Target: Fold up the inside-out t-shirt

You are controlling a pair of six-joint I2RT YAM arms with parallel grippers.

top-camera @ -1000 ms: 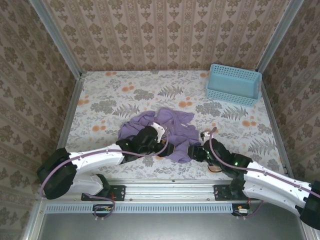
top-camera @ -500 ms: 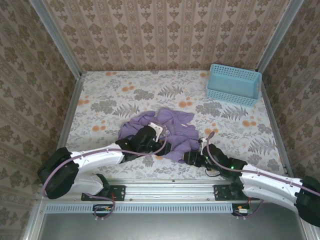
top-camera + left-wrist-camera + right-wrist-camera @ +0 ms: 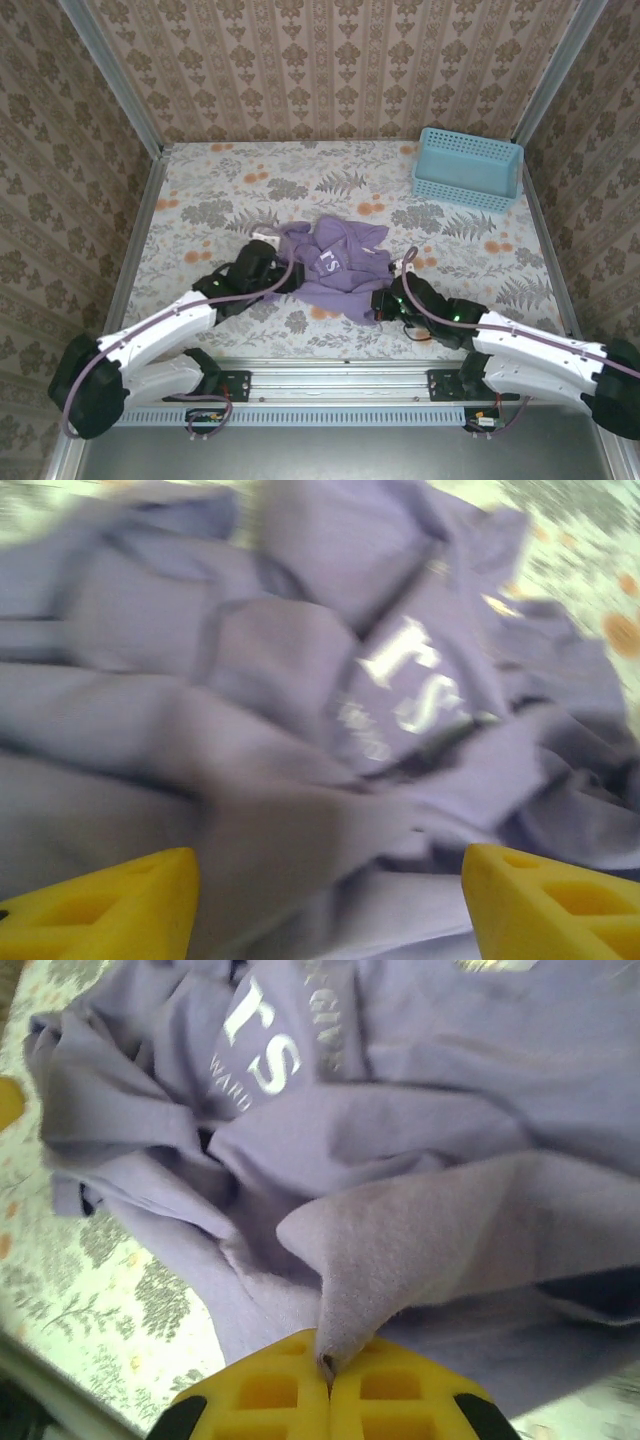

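T-shirt (image 3: 335, 268) bunched on tbl (image 3: 200, 215), apart fr basket (image 3: 462, 190).

Blue basket (image 3: 462, 192) far right on floral table (image 3: 220, 190) (patterned walls (image 3: 330, 70) around).

Patterned wallpaper (image 3: 330, 60), beige with a repeating brown damask motif in vertical stripes, covers the back wall at the top of the frame and both side walls. Bare aluminium posts (image 3: 110, 75) run diagonally down the upper left and upper right corners. The bench (image 3: 200, 190) carries a pale cloth printed with grey ferns and orange blossoms. A light blue slotted basket (image 3: 467, 168) sits in its upper right corner. A metal rail (image 3: 330, 375) borders the bench's lower edge, with a grey panel (image 3: 330, 450) below it. The light is even, the shadows soft.
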